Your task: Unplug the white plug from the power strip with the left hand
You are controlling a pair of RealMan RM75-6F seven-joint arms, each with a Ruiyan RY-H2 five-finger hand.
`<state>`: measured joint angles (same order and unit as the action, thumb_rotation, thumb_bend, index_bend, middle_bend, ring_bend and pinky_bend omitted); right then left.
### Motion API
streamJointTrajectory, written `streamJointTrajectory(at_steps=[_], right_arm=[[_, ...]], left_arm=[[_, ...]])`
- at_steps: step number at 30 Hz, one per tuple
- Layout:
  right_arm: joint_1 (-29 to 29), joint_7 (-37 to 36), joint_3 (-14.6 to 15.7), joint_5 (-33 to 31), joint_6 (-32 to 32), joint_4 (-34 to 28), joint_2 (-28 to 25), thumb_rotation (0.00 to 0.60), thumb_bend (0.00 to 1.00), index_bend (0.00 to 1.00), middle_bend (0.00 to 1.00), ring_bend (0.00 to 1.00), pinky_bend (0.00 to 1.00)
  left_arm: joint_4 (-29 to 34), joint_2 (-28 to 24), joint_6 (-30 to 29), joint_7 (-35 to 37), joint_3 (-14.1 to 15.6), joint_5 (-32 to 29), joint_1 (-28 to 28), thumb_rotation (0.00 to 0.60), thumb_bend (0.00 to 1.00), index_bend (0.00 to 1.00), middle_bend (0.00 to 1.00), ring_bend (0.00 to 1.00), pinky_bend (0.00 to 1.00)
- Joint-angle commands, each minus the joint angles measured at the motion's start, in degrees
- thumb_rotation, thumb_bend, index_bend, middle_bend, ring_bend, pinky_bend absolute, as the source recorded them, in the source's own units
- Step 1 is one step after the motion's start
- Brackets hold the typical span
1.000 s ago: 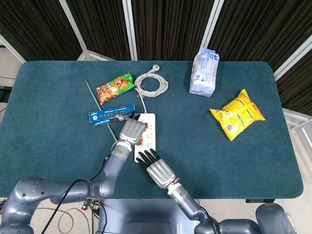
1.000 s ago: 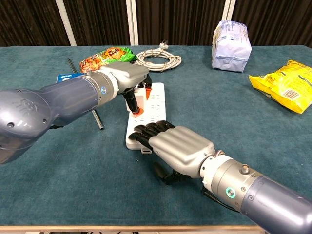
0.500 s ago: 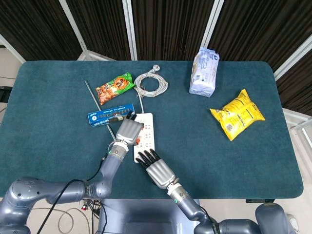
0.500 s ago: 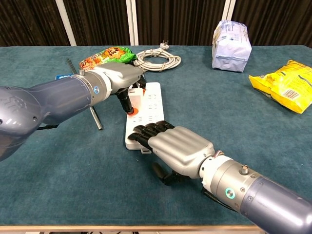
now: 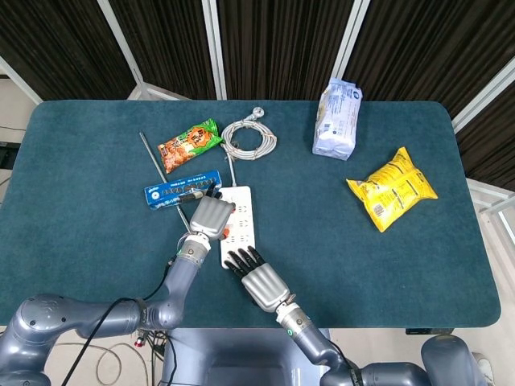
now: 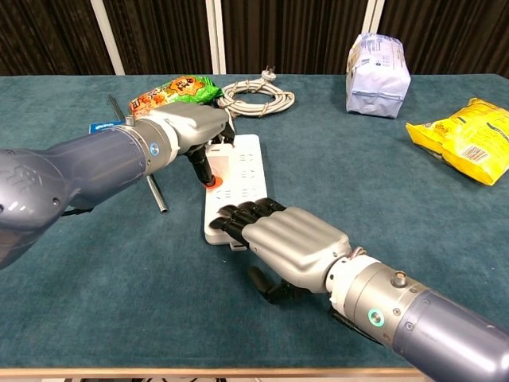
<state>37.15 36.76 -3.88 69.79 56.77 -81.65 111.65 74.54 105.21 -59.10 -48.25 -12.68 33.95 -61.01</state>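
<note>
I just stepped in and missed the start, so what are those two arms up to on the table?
The robot is working at a white power strip on the green table. Its right hand presses fingertips on the near end of the strip, holding it down. Its left hand is at the strip's far left edge, fingers around something there; the plug itself is hidden, so whether it is out cannot be told. A coiled white cable and snack bags lie beyond.

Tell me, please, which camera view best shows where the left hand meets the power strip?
The chest view: the left hand reaches from the side, fingers down at the far end of the power strip. In the head view the hand's back covers that spot.
</note>
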Motion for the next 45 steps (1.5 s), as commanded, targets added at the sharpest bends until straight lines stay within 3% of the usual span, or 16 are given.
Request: streamJointTrajectory(at_steps=[1,12,45], right_arm=[[-0.02,0.12,0.0,-0.02,0.11,-0.38,-0.12,0.6,0.72,0.09,0.01,0.0,0.0],[-0.04,0.97,0.18,-0.22,0.47,-1.16,0.0,0.6,0.72,0.09,0.01,0.0,0.0],[-0.19,1.29,0.86,-0.7,0.13,-0.2,1.48,0.6,0.72,0.09,0.01,0.0,0.0]], left_arm=[[-0.05,0.17,-0.83,0.83,-0.45,1.24,0.25,0.6,0.4,0.7,0.76,0.25,0.07],[0.3,0.4,-0.95,0.83,-2.11,2.83,-0.56,0.6,0.4,0.74,0.79,0.27,0.08],[-0.92,2.24,-0.78,1.38,-2.45,5.04,-0.36,0.6,0.4,0.79,0.84,0.33,0.11]])
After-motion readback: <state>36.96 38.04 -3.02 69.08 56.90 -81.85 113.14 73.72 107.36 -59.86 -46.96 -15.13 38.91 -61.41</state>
